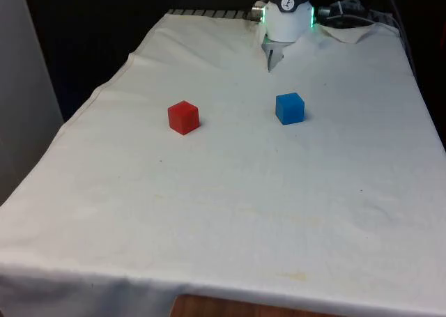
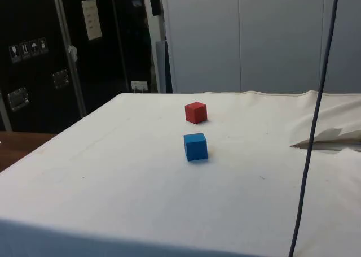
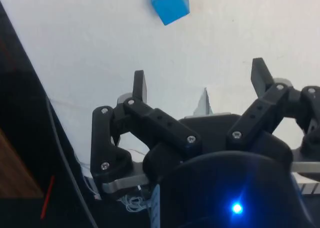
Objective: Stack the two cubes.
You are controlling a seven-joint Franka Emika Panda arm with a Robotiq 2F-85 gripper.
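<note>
- Gripper [image 3: 200, 82] hangs released, grasping nothing — we see its fingers spread wide above the cloth.
- Blue cube [image 3: 170, 4] lies ahead of us at about eleven o'clock, well apart.
- Red cube [image 1: 183, 117] sits at nine o'clock from the blue cube in the front view — apart.

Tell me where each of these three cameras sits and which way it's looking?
Front view: looks across the table at the robot's white base, red cube and blue cube.
Side view: beside the table, facing both cubes; only the claw's fingers show at the top edge.
Wrist view: above the open claw, looking down.
All three share the blue cube.
</note>
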